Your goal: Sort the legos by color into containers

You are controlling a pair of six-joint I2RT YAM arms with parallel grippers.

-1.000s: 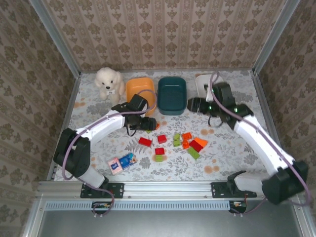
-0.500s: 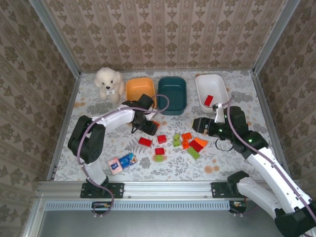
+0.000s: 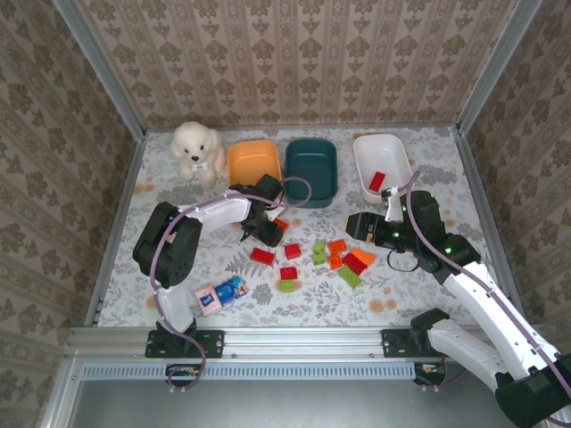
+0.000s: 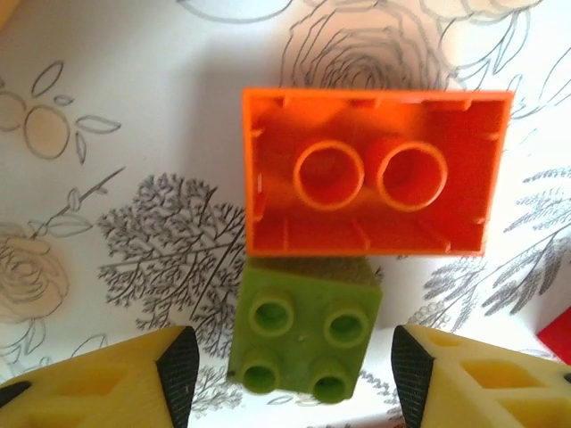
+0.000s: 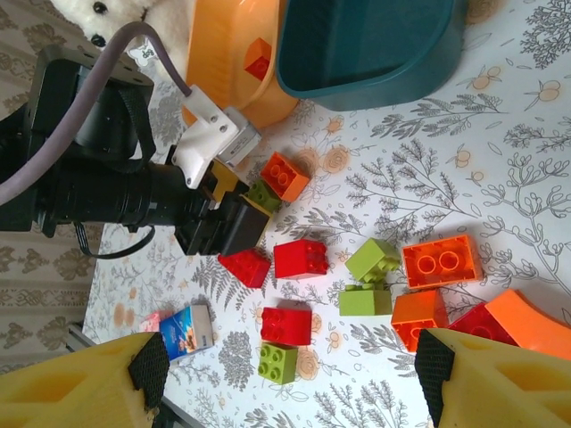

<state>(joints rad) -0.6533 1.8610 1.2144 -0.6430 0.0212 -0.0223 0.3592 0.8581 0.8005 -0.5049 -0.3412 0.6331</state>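
Nearest me, a pink-and-blue packet (image 3: 221, 294) lies flat on the flowered table (image 3: 178, 192). Just beyond it the loose legos (image 3: 288, 273) are scattered mid-table in red, orange and lime. My right gripper (image 3: 353, 226) hangs at the right end of that scatter, jaws spread wide and holding nothing. My left gripper (image 4: 294, 367) is spread less wide. Its fingers (image 4: 178, 370) stand either side of a lime green brick (image 4: 303, 343) with a gap on both sides, touching nothing. An upturned orange brick (image 4: 375, 174) butts against that lime one's far edge. Farther back stand the orange tub (image 3: 252, 160), the dark teal tub (image 3: 311, 169) and the white tub (image 3: 390, 153), the white one holding a red brick (image 3: 377, 181). A white plush dog (image 3: 198, 147) sits left of the orange tub.
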